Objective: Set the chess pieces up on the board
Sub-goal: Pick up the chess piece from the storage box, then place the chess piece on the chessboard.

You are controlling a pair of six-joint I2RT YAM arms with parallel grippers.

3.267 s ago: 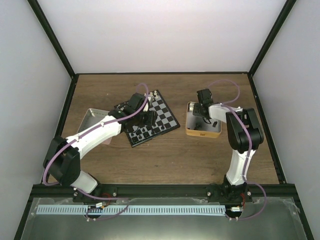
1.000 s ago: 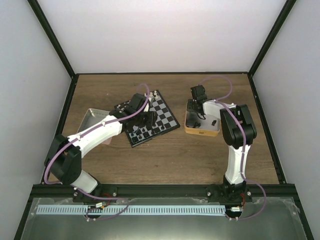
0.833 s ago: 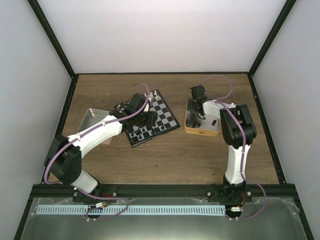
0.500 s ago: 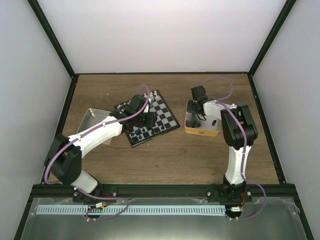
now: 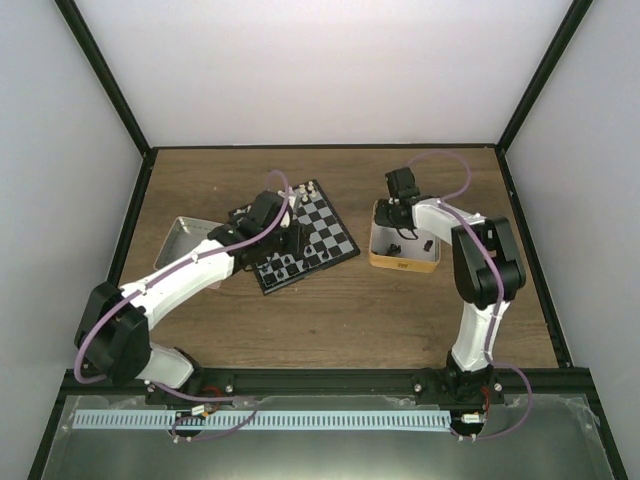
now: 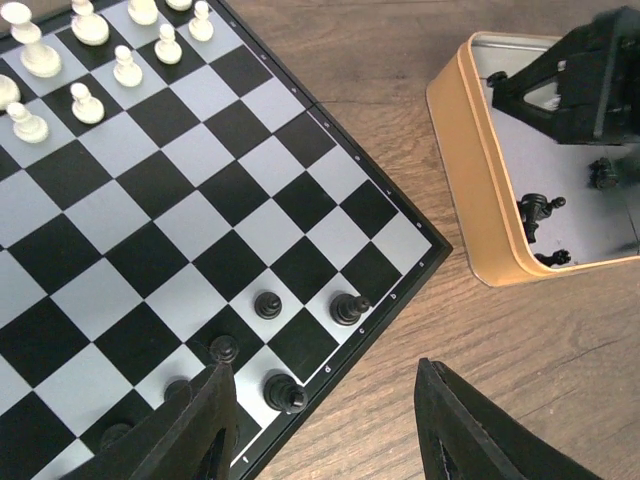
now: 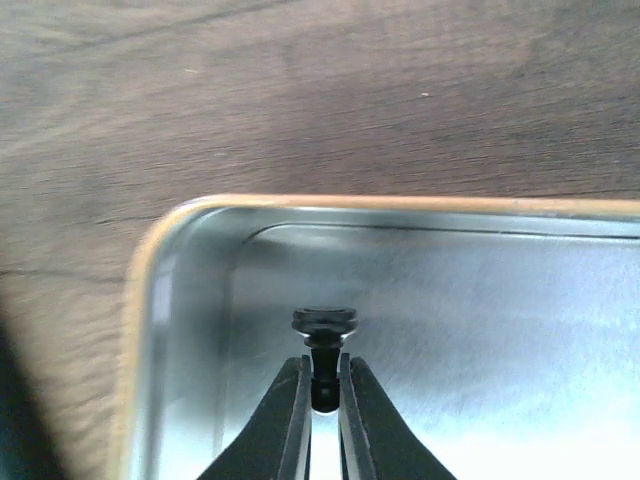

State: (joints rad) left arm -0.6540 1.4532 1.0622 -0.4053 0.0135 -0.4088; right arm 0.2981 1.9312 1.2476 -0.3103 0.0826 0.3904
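- The right gripper (image 7: 323, 388) is pinching a black piece (image 7: 323, 345) by its narrow upper end, its fingers drawn in close with only the piece between them.
- The piece's long axis is running in line with the fingers, and its flat round base is pointing straight away from the gripper.
- The held piece is hanging over a corner inside the orange tin (image 7: 148, 262); whether it is touching the metal floor cannot be told.
- In the left wrist view, a few more black pieces (image 6: 537, 208) are lying on their sides in that tin.
- The left gripper (image 6: 325, 432) is spreading its fingers wide with nothing between them, hovering over the board's near corner and the table (image 6: 400, 80) just beside it.
- Standing black pieces (image 6: 347, 308) are sitting upright on the board (image 6: 190, 210) in the squares nearest that corner.
- White pieces (image 6: 85, 102) are standing upright at the opposite side.
- From above, the board is lying askew between the orange tin and a grey tin (image 5: 180, 236).
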